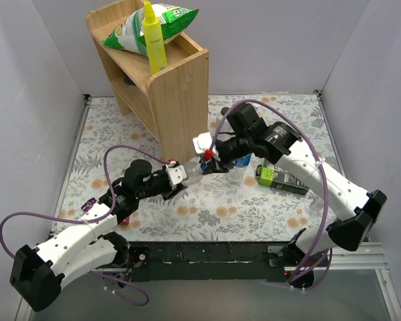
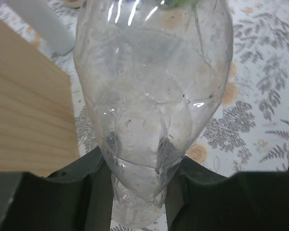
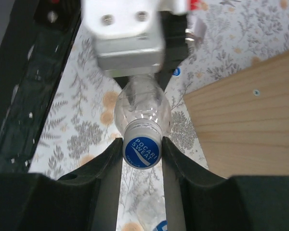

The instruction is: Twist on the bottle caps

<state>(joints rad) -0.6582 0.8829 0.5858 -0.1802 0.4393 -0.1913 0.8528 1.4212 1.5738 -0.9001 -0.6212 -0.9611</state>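
My left gripper is shut on the base end of a plain clear bottle and holds it roughly level above the table; in the left wrist view the bottle fills the frame between the jaws of the gripper. My right gripper is shut on a blue-topped "Pocari Sweat" cap that sits on this bottle's neck; both jaws of the gripper touch the cap's sides. A second bottle with a blue label lies mostly hidden under the right arm. The other cap shows beyond the bottle, beside my left gripper.
A wooden shelf stands close behind the bottle, carrying a green snack bag and a yellow bottle. A green and black box lies on the floral mat to the right. The shelf's side panel is just left of the bottle.
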